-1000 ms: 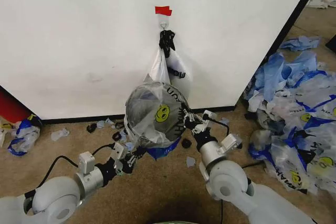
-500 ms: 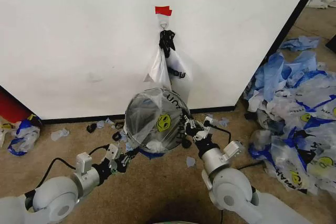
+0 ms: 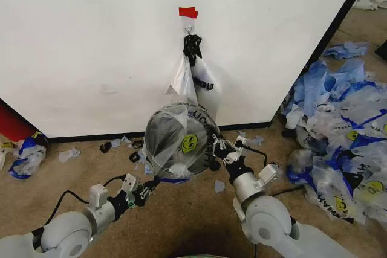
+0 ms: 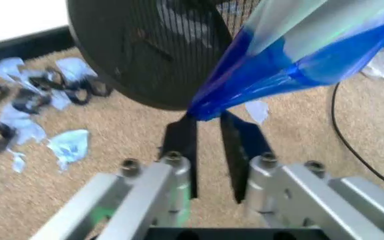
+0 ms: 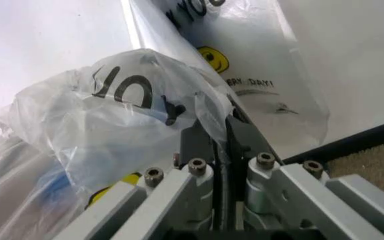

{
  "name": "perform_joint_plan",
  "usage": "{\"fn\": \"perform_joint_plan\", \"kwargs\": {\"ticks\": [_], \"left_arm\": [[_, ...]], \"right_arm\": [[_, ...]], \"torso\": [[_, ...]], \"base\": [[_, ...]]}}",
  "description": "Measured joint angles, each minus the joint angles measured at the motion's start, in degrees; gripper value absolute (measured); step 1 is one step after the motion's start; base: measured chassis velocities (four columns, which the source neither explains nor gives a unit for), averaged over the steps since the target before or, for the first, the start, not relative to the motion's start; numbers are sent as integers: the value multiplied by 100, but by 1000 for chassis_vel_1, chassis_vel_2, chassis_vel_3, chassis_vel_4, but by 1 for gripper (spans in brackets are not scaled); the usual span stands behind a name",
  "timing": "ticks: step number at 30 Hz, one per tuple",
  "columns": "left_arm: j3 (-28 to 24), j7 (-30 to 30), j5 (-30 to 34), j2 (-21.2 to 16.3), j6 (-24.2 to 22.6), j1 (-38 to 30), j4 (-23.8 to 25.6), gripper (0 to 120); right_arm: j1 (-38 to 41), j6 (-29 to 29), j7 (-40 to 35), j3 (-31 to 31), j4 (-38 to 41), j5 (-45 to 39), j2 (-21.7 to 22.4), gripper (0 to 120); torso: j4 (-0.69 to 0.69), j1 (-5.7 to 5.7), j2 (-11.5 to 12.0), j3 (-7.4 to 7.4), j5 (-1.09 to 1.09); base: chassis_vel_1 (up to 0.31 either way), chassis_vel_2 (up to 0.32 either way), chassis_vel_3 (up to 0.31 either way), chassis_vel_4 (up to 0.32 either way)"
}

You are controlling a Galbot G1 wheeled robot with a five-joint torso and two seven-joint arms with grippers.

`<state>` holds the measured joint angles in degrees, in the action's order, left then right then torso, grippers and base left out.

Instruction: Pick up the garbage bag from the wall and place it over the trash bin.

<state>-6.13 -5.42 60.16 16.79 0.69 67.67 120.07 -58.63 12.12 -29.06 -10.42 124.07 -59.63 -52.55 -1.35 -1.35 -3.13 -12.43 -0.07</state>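
Note:
The black wire-mesh trash bin [image 3: 162, 140] is tipped with its mouth toward me, in front of the wall [image 3: 91, 46]. The garbage bag [image 3: 188, 144], whitish with a yellow smiley, is stretched over it. My left gripper [image 3: 145, 187] sits below the bin, opening at the bag's blue handle [image 4: 245, 75], which is pulled taut to its fingertips [image 4: 205, 117]. My right gripper [image 3: 219, 147] is at the bin's right rim, shut on a fold of the bag's film [image 5: 145, 110]. Another bag [image 3: 196, 80] hangs from the hook [image 3: 188, 28] under the red tape [image 3: 188, 12].
A heap of blue-and-white bags [image 3: 338, 125] lies on the carpet at the right. Small blue scraps and black bits [image 3: 118, 144] litter the floor along the wall's black base strip. A red object [image 3: 12, 126] and a crumpled bag [image 3: 25, 155] are at the far left.
The left arm has drawn back toward me and lower. The left gripper slid down and left, pulling the blue handle taut. The bag sits further over the bin.

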Motion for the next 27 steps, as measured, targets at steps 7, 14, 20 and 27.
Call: {"fn": "perform_joint_plan", "kwargs": {"ticks": [7,14,20,27], "left_arm": [[110,-100,9,-236,46,126,254,48],[180,-240,56,-543,39,255,628,71],[211,-548,291,-1036,10,24,765,93],[428,-1330,631,-1239,-260,-325,677,99]], "right_arm": [[37,18,12,-4,-174,46,-14,1],[122,50,31,-24,-378,71,-15,1],[150,109,99,-37,-556,137,1,1],[17,177,216,-166,-670,387,-55,1]], "torso": [[0,0,0,0,-1],[0,0,0,0,0],[-1,0,0,0,0],[-1,0,0,0,-1]], "base": [[0,0,0,0],[0,0,0,0],[0,0,0,0],[0,0,0,0]]}}
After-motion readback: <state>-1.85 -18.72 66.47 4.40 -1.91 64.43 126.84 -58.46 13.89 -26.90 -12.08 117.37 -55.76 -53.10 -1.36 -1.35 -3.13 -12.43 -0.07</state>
